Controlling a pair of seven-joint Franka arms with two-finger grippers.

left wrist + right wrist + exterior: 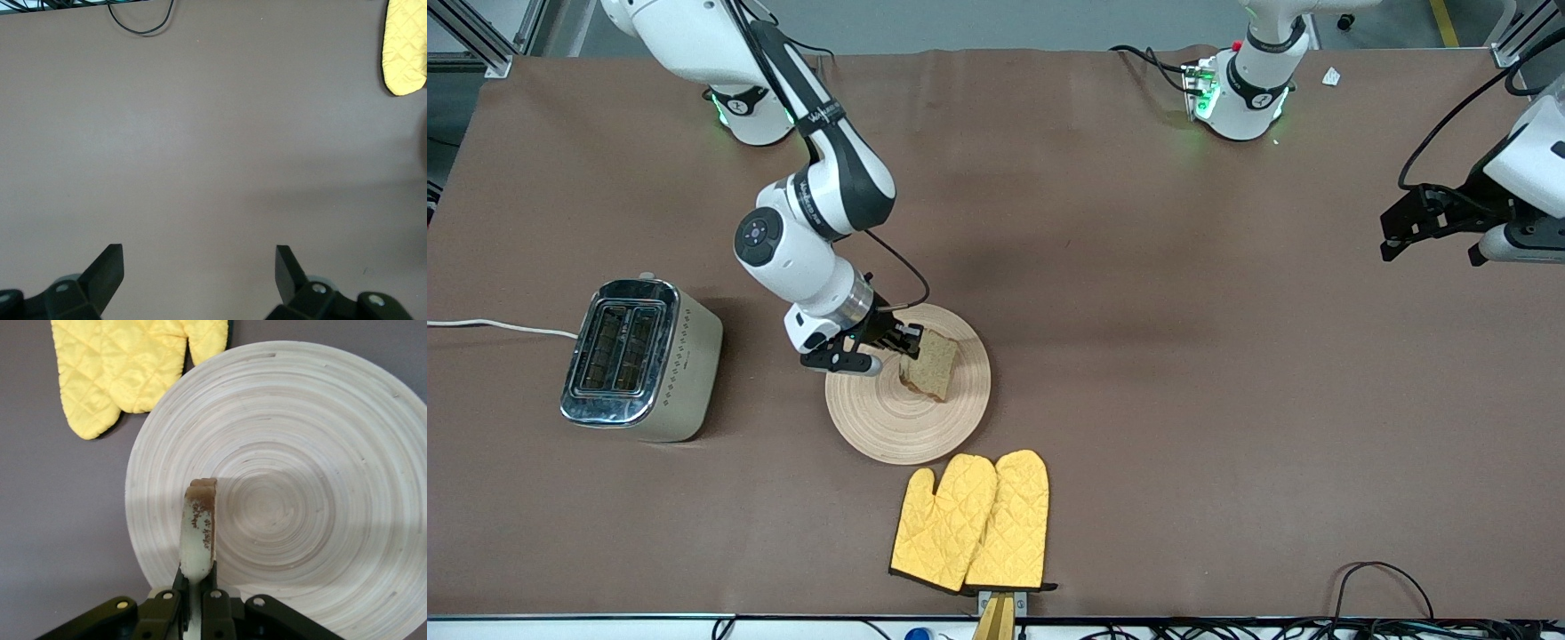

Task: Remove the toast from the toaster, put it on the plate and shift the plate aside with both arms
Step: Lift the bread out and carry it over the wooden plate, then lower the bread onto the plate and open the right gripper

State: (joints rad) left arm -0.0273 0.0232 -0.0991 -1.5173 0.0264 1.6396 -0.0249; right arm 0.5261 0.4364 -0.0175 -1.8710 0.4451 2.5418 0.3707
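The round pale wooden plate [907, 418] lies mid-table, between the toaster and the oven mitts. My right gripper [909, 343] is shut on the toast [934, 364], a brown speckled slice held over the plate, its lower edge still clear of the plate. In the right wrist view the toast [199, 527] shows edge-on between the fingers, above the plate [313, 487]. My left gripper [1392, 236] is open and empty, waiting over the bare table at the left arm's end; its own view shows its fingers [107, 270] wide apart over brown cloth.
A silver two-slot toaster [636, 356] stands toward the right arm's end, its cord running off the table edge. Two yellow quilted oven mitts [974, 524] lie nearer the front camera than the plate. Cables [1378, 587] run along the front edge.
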